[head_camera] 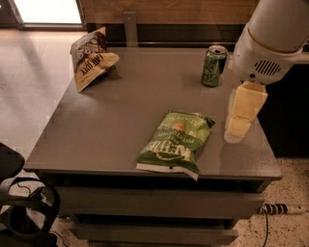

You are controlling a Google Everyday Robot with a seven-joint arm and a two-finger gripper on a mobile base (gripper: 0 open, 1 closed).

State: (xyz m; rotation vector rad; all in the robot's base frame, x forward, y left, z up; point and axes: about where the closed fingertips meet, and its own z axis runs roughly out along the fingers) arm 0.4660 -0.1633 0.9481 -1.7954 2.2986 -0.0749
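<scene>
My gripper (pixel 240 120) hangs from the white arm (pixel 275 38) over the right side of the grey table (pixel 111 125), pointing down, well above the surface. Nothing shows in it. The nearest thing is a green chip bag (pixel 176 142) lying flat to its left, near the table's front edge. A green soda can (pixel 213 66) stands upright behind the gripper, toward the back right. A brown chip bag (pixel 91 58) stands at the back left corner.
The table has drawers below its front edge. A wooden wall panel (pixel 169 9) runs behind it. Black base hardware with cables (pixel 19 207) sits on the floor at the lower left. A striped cable (pixel 280 210) lies on the floor at the lower right.
</scene>
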